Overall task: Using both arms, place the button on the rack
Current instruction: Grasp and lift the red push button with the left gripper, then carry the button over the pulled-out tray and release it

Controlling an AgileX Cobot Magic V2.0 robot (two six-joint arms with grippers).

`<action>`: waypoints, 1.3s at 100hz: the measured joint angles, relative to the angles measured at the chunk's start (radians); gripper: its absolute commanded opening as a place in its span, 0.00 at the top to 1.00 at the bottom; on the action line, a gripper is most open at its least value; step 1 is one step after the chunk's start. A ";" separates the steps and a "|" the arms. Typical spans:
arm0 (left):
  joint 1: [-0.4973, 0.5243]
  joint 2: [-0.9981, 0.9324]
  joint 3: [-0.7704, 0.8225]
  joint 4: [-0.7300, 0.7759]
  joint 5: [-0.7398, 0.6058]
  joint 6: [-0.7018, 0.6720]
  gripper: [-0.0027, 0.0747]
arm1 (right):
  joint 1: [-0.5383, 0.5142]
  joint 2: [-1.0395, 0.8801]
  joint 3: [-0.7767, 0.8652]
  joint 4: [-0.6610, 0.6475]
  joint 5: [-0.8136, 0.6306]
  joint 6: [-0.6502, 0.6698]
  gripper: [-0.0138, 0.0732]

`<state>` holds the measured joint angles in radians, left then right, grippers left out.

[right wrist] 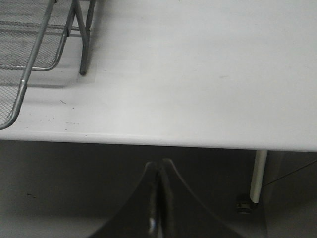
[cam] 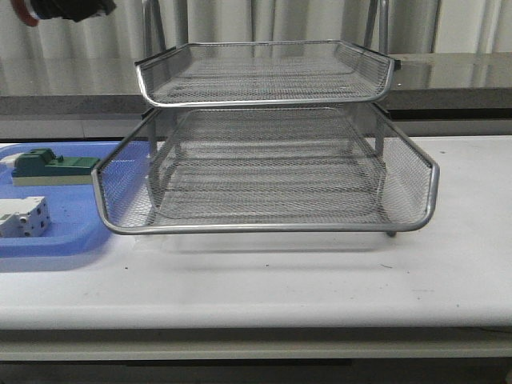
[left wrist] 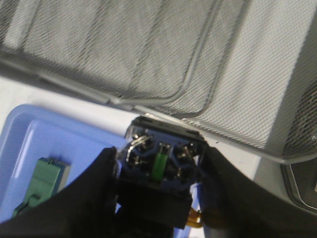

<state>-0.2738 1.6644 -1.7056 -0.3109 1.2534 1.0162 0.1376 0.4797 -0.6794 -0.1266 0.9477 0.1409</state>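
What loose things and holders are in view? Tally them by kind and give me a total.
Button: 1
Rack: 1
Blue tray: 1
Green block: 1
White-grey block: 2
Total: 6

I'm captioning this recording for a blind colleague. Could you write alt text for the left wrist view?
The left gripper is shut on the button, seen from its blue rear block with metal terminals, held above the edge of the wire-mesh rack. Below lies a blue tray holding a green block.
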 measured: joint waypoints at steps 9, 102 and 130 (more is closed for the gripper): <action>-0.073 -0.006 0.027 0.000 0.000 -0.032 0.99 | 0.000 0.000 0.000 0.000 0.000 0.000 0.92; -0.373 0.226 0.073 0.002 -0.173 -0.065 0.65 | 0.000 0.000 0.000 0.000 0.000 0.000 0.92; -0.374 0.226 0.073 0.002 -0.177 -0.065 0.37 | 0.000 0.000 0.000 0.000 0.000 0.000 0.92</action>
<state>-0.6474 1.8904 -1.6325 -0.3091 1.0762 0.9509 0.1376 0.4797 -0.6794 -0.1266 0.9477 0.1409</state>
